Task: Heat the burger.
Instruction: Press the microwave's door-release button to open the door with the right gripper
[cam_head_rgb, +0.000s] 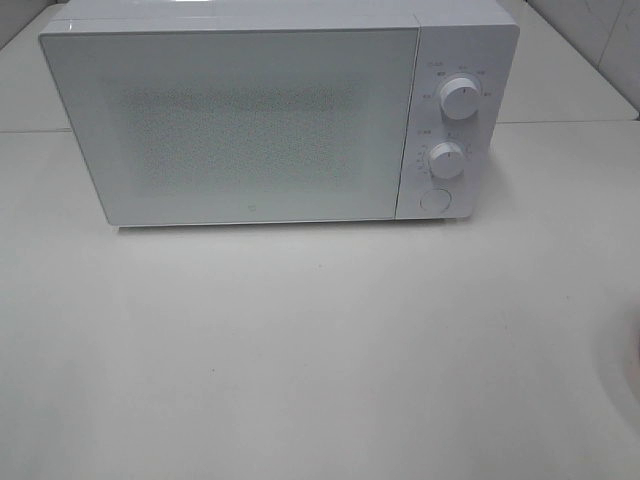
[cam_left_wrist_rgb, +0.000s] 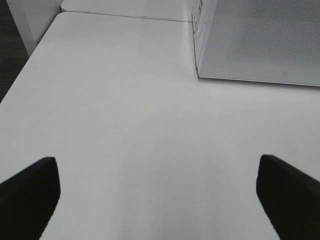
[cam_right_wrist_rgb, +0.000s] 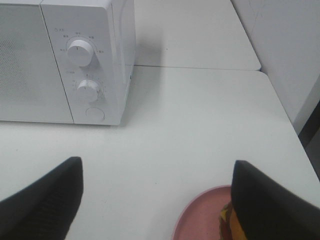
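Microwave: door closed. Burger sits on pink plate, in front of the microwave's dial end, well apart from it. Left gripper and right gripper: jaws apart, empty.

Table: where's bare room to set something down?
Free: the wide table stretch in front of the microwave door, and the strip left of it. Crowded: the near right side, where the burger sits on the pink plate.

No legible text; tiny blurred markings around the dials on the microwave.
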